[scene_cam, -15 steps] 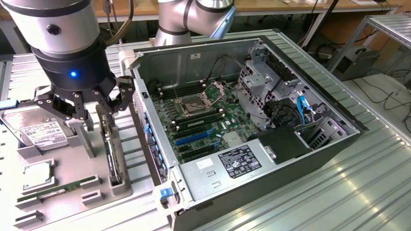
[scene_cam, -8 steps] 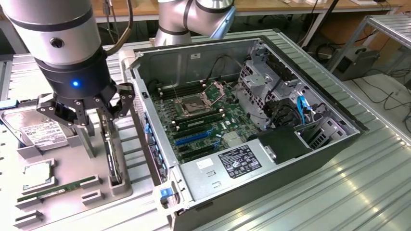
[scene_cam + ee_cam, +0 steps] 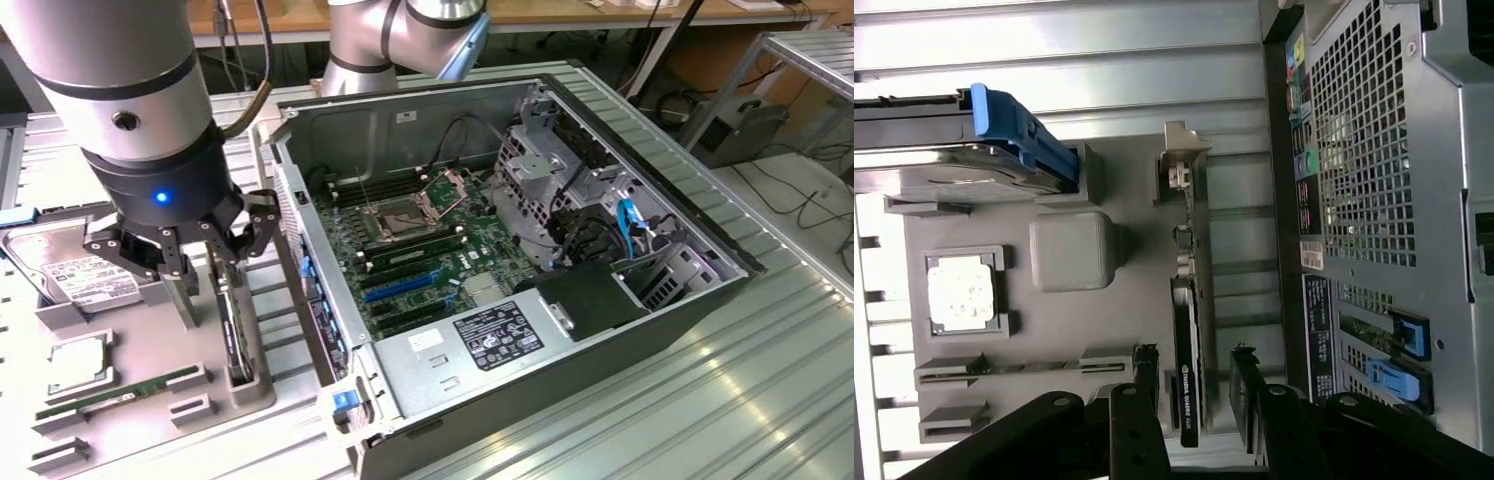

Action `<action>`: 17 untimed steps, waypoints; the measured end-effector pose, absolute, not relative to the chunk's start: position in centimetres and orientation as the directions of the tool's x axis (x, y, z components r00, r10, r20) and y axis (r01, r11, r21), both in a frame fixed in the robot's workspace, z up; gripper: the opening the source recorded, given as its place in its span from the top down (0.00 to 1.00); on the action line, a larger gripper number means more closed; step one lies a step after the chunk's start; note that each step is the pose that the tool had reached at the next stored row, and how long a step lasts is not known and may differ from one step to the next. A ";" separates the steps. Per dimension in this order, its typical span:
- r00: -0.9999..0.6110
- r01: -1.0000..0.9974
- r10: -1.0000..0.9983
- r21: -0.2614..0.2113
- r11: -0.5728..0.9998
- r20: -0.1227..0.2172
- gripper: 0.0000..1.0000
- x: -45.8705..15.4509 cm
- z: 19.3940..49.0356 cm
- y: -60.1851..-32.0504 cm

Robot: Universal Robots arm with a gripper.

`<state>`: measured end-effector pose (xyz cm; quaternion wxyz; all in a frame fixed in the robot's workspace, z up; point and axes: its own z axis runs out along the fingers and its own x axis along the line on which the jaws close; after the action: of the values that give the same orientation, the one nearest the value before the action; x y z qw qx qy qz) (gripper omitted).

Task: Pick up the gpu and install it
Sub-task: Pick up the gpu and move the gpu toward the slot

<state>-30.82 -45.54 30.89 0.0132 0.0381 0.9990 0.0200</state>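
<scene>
The gpu (image 3: 1189, 345) is a thin black card standing on edge in a slot of the grey parts tray (image 3: 1124, 320), its silver bracket (image 3: 1184, 165) at the far end. In the exterior view the gpu (image 3: 238, 335) stands at the tray's edge nearest the computer case. My gripper (image 3: 1194, 390) is open just above the card's near end. One black finger (image 3: 1144, 385) is on each side of the card, and neither pad touches it. In the exterior view my gripper (image 3: 211, 275) hangs straight down over the tray (image 3: 147, 350).
The open computer case (image 3: 534, 250) lies on the exterior view's right, motherboard up, with blue expansion slots (image 3: 400, 290). The tray also holds a hard drive (image 3: 78, 275), a CPU (image 3: 78, 362) and a green RAM stick (image 3: 120, 393). The case's rear panel (image 3: 1374, 200) is close beside the tray.
</scene>
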 end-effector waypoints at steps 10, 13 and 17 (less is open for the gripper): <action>-0.997 0.075 0.076 0.041 0.996 -0.025 0.58 -30.9 28.2 -45.5; -0.997 0.073 0.074 0.041 0.997 -0.025 0.58 -30.9 27.6 -45.5; -0.997 0.069 0.070 0.041 0.997 -0.025 0.58 -30.9 26.7 -45.5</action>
<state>-30.88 -45.54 26.66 0.0132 0.0348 0.9991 0.0201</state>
